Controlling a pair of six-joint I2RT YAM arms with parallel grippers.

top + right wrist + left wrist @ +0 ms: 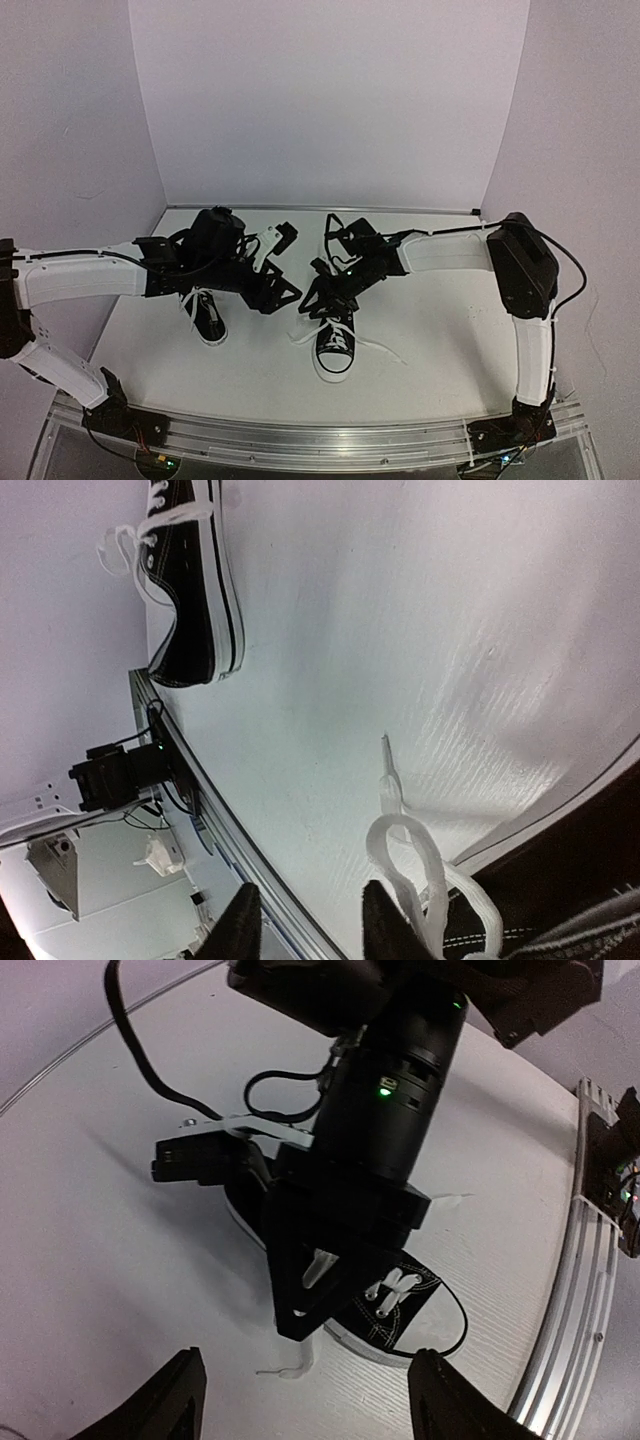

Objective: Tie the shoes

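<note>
Two black shoes with white laces lie on the white table. The left shoe (207,317) (192,590) sits under my left arm. The right shoe (335,347) (405,1305) (560,910) lies at the centre, toe towards the near edge. Its lace ends (378,351) trail loose on the table. My right gripper (318,298) (312,928) hovers over this shoe's tongue, open, with a lace loop (412,855) just beside one finger and nothing between the jaws. My left gripper (283,290) (315,1400) stands wide open beside it, holding nothing.
A metal rail (320,435) runs along the near table edge, with the arm bases bolted to it. White walls close in the back and both sides. In the left wrist view the right arm's black wrist (385,1110) hides most of the right shoe.
</note>
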